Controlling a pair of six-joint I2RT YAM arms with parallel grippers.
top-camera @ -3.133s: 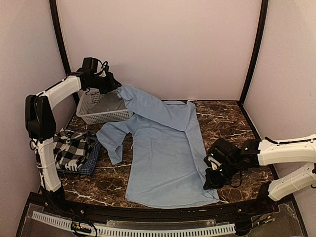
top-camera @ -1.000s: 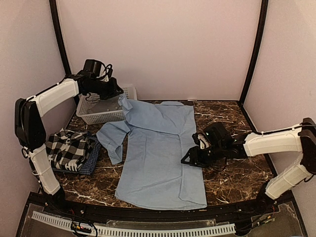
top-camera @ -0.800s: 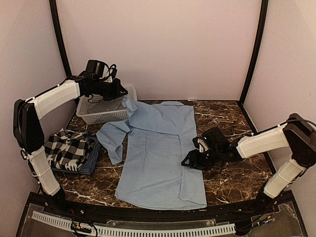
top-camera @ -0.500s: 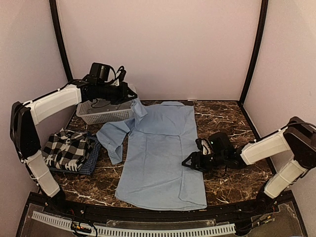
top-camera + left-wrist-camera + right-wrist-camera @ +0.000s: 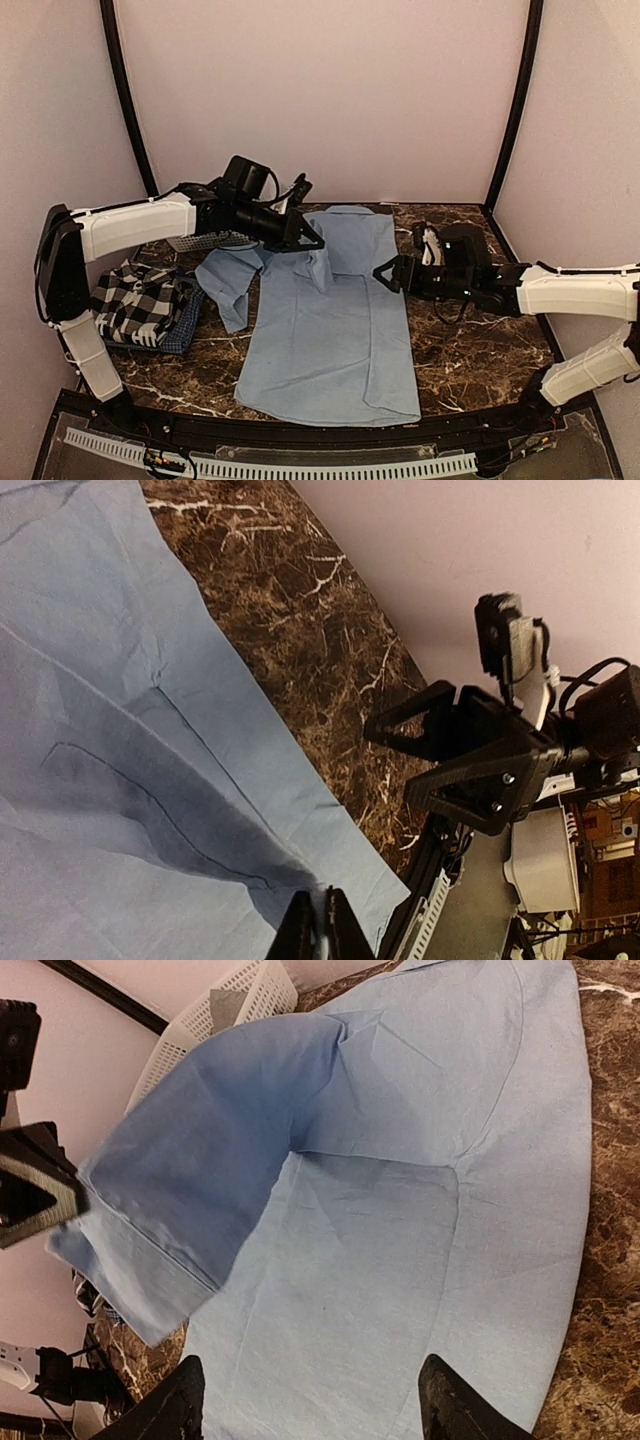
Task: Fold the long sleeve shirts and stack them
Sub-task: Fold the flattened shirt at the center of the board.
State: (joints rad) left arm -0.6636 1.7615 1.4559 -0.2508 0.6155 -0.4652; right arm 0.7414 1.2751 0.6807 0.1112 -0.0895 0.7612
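A light blue long sleeve shirt [image 5: 325,330] lies flat in the middle of the marble table, its right side folded inward. My left gripper [image 5: 312,243] is shut on the cuff end of one sleeve [image 5: 318,266] and holds it lifted over the shirt's upper half. In the left wrist view the jaws [image 5: 320,932] pinch blue cloth. The right wrist view shows that sleeve [image 5: 190,1190] hanging over the shirt body [image 5: 400,1290]. My right gripper [image 5: 383,274] hovers open beside the shirt's right edge, nothing between its fingers [image 5: 185,1400].
A black-and-white checked shirt [image 5: 140,300] lies on a dark blue fine-checked one [image 5: 186,328] at the left edge. The white lattice basket [image 5: 205,241] sits at the back left, mostly behind my left arm. Bare marble [image 5: 470,345] lies right of the shirt.
My left gripper carried the sleeve from over the basket rightward to above the shirt's middle. My right gripper opened wider, let go of the shirt's right side and drew back from it.
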